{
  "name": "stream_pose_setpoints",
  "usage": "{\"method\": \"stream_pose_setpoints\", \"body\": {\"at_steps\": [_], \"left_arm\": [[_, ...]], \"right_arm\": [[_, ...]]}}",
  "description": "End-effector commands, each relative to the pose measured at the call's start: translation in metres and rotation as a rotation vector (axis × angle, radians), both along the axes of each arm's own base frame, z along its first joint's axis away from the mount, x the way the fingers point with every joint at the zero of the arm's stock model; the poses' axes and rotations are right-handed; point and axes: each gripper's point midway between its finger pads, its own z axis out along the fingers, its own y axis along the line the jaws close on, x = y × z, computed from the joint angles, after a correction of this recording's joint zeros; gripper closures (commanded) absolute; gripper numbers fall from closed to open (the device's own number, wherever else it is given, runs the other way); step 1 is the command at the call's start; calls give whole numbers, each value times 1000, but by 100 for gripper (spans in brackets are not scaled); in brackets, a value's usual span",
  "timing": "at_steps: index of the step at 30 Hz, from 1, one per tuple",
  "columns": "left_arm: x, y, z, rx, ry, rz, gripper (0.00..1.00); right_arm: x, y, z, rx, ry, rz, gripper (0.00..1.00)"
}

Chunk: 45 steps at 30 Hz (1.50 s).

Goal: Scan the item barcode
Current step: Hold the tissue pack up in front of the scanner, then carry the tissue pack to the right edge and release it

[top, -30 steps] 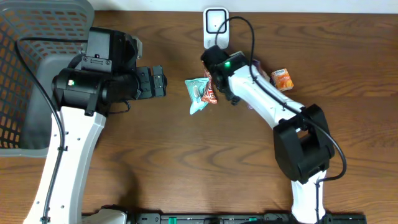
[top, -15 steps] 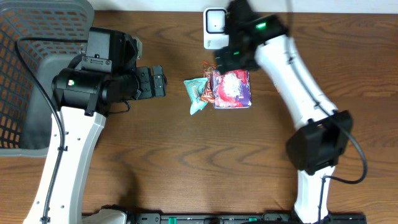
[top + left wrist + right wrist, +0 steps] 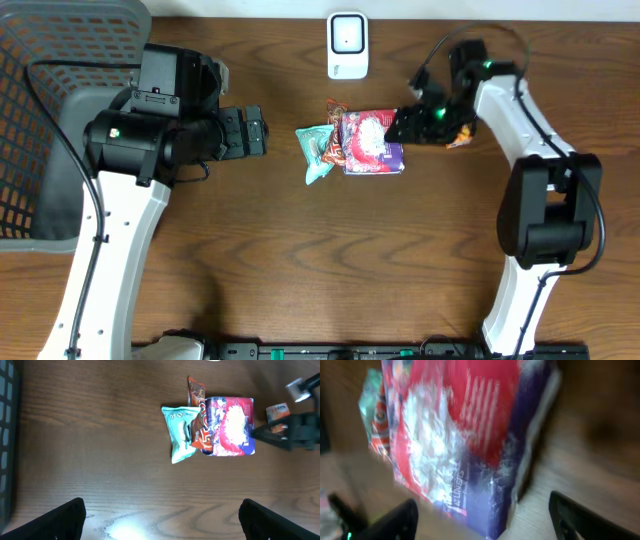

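The wooden table (image 3: 300,270) bears a white scanner (image 3: 346,45), a grey basket (image 3: 50,70), a teal packet (image 3: 316,152) and a red-and-purple packet (image 3: 372,143).

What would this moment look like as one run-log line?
left gripper open, empty | right gripper open beside red-and-purple foil packet | packet lying on brown wooden table, apart from white box-shaped scanner

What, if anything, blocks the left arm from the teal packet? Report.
Probably nothing, so yes: the open left tool faces the teal packet across bare table; the right tool is beyond the purple pouch.
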Motion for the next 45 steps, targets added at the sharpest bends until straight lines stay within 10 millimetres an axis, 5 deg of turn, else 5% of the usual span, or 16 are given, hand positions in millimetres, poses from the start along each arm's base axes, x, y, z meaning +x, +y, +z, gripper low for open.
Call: {"method": "stream_pose_setpoints", "body": {"at_steps": [1, 5, 8, 13, 19, 24, 28, 35, 38, 41, 45], "left_arm": [[-1, -2, -3, 2, 9, -25, 2], [-1, -2, -3, 2, 9, -25, 2], [-1, -2, -3, 2, 9, -24, 2], [-1, -2, -3, 2, 9, -25, 2], [-1, -2, -3, 2, 9, -25, 2], [-1, -2, -3, 2, 9, -25, 2], [-1, -2, -3, 2, 9, -24, 2], [-1, -2, -3, 2, 9, -25, 2], [-1, -2, -3, 2, 9, -25, 2], [-1, -2, -3, 2, 9, -25, 2], [-1, -2, -3, 2, 9, -24, 2]], "right_arm": [[-16, 19, -24, 96, 61, -43, 25], [-24, 35, -43, 126, 62, -49, 39], [-24, 42, -45, 132, 61, -56, 98], [7, 48, -13, 178, 14, -120, 99], [89, 52, 91, 277, -233, -210, 99], [138, 51, 142, 316, -430, -326, 99], [163, 57, 142, 290, -492, -453, 99], [179, 92, 97, 309, -477, -480, 99], [182, 91, 86, 297, -475, -482, 99], [186, 74, 98, 276, -529, -465, 99], [190, 12, 135, 202, -610, -495, 99]]}}
